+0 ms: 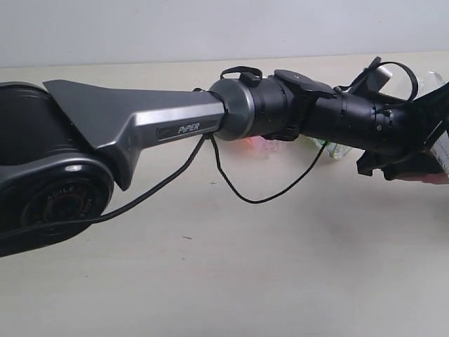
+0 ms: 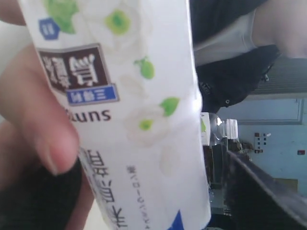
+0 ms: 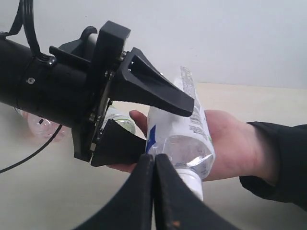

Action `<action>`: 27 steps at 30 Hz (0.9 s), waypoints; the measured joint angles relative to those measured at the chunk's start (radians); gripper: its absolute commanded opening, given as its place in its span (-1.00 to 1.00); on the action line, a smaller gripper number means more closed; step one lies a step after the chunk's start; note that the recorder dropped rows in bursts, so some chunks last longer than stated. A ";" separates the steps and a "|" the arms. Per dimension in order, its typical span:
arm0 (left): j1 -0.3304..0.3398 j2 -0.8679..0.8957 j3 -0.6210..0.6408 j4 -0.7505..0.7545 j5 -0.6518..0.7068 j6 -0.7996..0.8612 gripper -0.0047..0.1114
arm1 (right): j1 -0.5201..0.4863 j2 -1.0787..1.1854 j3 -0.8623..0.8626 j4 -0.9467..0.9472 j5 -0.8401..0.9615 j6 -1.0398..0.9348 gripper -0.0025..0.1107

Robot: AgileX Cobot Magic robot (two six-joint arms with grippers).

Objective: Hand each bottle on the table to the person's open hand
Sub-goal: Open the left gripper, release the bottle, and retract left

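My left gripper [image 1: 410, 163] reaches across to the far right and is shut on the floral white bottle [image 3: 182, 134], its fingers [image 3: 158, 93] above and below the body. The bottle [image 2: 134, 105] lies across the person's open hand [image 3: 230, 143], white cap toward my right gripper; the thumb [image 2: 43, 120] rests against its label. My right gripper [image 3: 153, 160] sits shut and empty just in front of that hand. A pink-labelled bottle [image 1: 256, 144] and a green-labelled one [image 1: 337, 149] lie on the table [image 1: 280, 267], mostly hidden behind the left arm.
The left arm's long grey and black body [image 1: 175, 123] spans the whole exterior view, with a loose black cable [image 1: 259, 200] hanging below it. The clear end of the floral white bottle [image 1: 429, 77] shows at the far right edge. The person's dark sleeve [image 3: 283, 163] comes in from the side.
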 measured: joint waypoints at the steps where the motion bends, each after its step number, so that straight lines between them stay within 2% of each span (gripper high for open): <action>1: 0.004 -0.002 0.000 0.000 0.015 0.009 0.40 | 0.000 0.000 0.000 0.000 0.000 0.000 -0.96; 16: 0.131 -0.026 0.000 0.030 0.308 0.063 0.40 | 0.000 0.000 0.000 0.000 0.000 0.000 -0.96; 27: 0.185 -0.026 0.000 0.037 0.502 0.145 0.40 | 0.000 0.000 0.000 0.000 0.000 0.000 -0.96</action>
